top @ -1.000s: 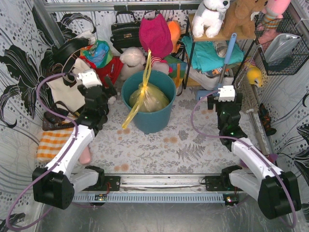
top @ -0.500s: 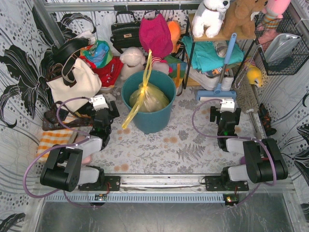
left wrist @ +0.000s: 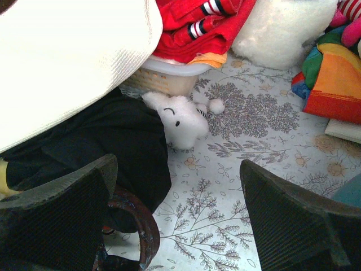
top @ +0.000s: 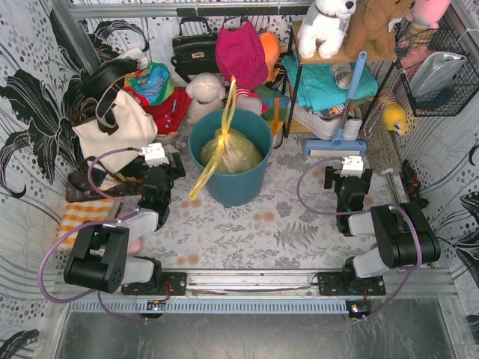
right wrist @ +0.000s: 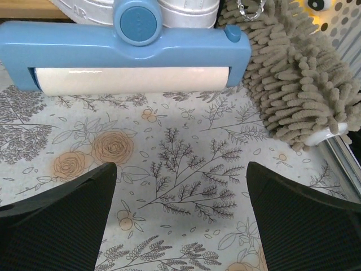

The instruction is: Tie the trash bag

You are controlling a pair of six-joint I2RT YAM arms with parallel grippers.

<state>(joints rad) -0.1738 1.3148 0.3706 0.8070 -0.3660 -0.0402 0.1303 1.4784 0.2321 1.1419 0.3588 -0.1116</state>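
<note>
Yellow-green, thin, crinkly plastic: trash bag [top: 233, 155] down inside the teal round bin [top: 233, 188], midway along the tabletop [top: 284, 224] and toward its far edge. Neck pinched together at about rim height. One long yellow strip up past the bin's far rim, another over the near-left rim and down the outside wall. Pale crumpled contents dim through the plastic.

Low over the tabletop near its left edge, left pincer [left wrist: 176, 169]: to the left of the bin, apart from it, jaws spread wide with nothing between them. No contact with the bag. Hanging strip between this pincer and the bin wall, closer to the bin. Beyond its fingers [left wrist: 62, 214] in the wrist view: small white plush toy [left wrist: 181, 117] lying on the floral cloth, black bag [left wrist: 107, 147] just beside it, cream tote bag [left wrist: 67, 56] above that, red striped cloth [left wrist: 197, 22] at the top.

Near the right edge, right pincer [right wrist: 180, 169]: well apart from bin and bag, jaws likewise wide and empty, bare floral cloth between the fingers [right wrist: 62, 214]. Straight ahead of it, blue roller head [right wrist: 127, 48] with a white roll. Grey chenille mop head [right wrist: 293, 84] just beside that, to the right.
</note>
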